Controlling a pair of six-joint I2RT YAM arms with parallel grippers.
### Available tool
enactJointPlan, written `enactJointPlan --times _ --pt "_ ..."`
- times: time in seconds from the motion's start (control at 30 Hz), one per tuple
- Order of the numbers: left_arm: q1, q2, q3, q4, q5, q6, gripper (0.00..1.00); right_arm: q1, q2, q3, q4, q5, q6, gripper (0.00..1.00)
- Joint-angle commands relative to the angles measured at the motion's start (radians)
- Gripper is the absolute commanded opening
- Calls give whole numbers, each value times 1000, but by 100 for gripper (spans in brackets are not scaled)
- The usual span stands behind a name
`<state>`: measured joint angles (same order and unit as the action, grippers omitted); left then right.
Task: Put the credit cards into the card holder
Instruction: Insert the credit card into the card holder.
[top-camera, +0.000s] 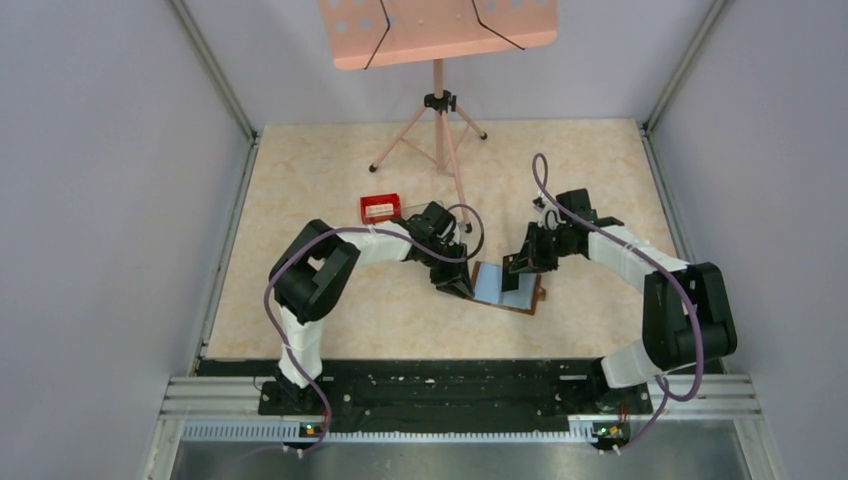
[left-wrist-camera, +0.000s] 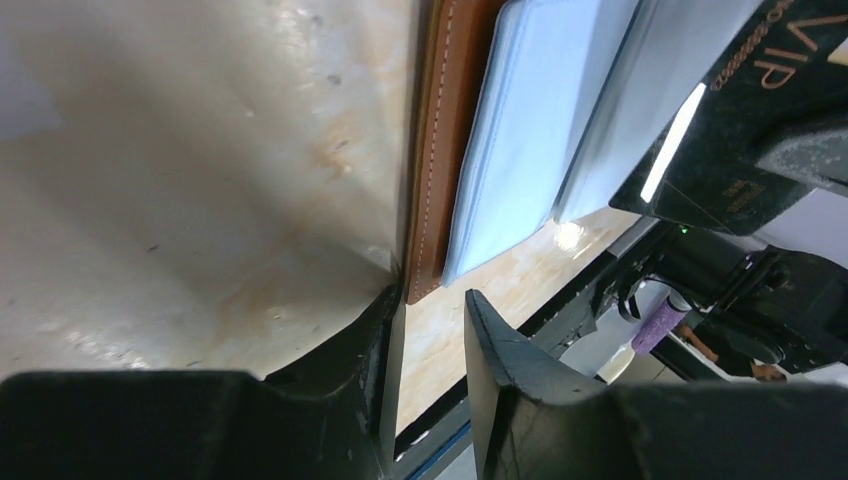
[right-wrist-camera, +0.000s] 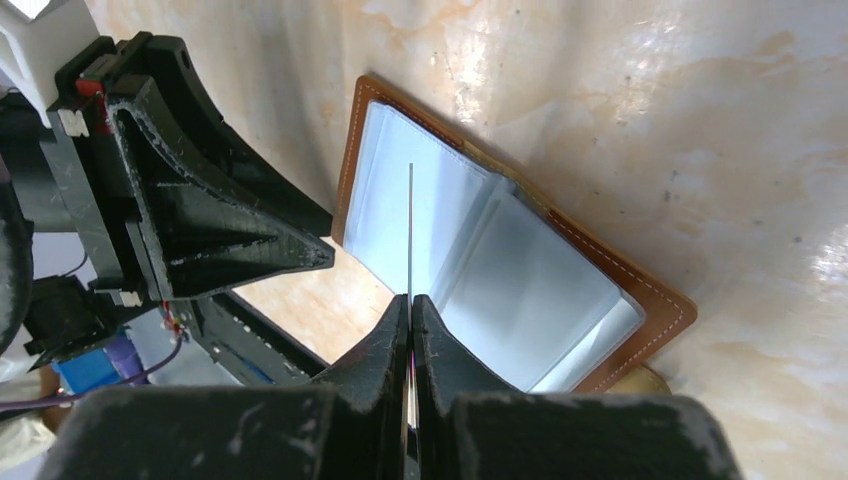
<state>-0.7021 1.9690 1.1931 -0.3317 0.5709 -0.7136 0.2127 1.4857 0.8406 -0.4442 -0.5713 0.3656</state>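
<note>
right gripper (right-wrist-camera: 411, 300) pointed down, pinching black card (right-wrist-camera: 410, 220) edge-on over open card holder (right-wrist-camera: 668, 308); left gripper (left-wrist-camera: 432, 295) low, spread, sat at holder's left edge.

A: What else is on your feed?
B: I see a pink music stand (top-camera: 437, 30) on its tripod at the far edge of the beige table (top-camera: 342, 335), and a small red tray (top-camera: 380, 207) left of centre.

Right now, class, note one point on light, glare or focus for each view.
Top external: even light, all sharp. Left wrist: shadow darkens the table, one glare spot beside the card holder. Right wrist: sheen on the table; the held card shows edge-on, a thin line.
</note>
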Motion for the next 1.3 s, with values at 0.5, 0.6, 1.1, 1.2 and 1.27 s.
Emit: enactJointPlan --times 0.5,0.6,1.1,1.2,1.27 --pt "-10 -28 142 -227 -95 147 34 -23 70 61 -33 98 -13 0" --pt "-7 -21 141 -241 -102 158 34 -24 90 63 -49 109 -19 0" --pt "13 70 195 -285 -39 215 26 -25 213 89 23 -67 -12 0" --pt "13 70 187 -283 -36 215 21 -19 265 130 34 -144 -1 0" --pt "13 68 184 -281 -36 214 18 -7 281 148 31 -157 -4 0"
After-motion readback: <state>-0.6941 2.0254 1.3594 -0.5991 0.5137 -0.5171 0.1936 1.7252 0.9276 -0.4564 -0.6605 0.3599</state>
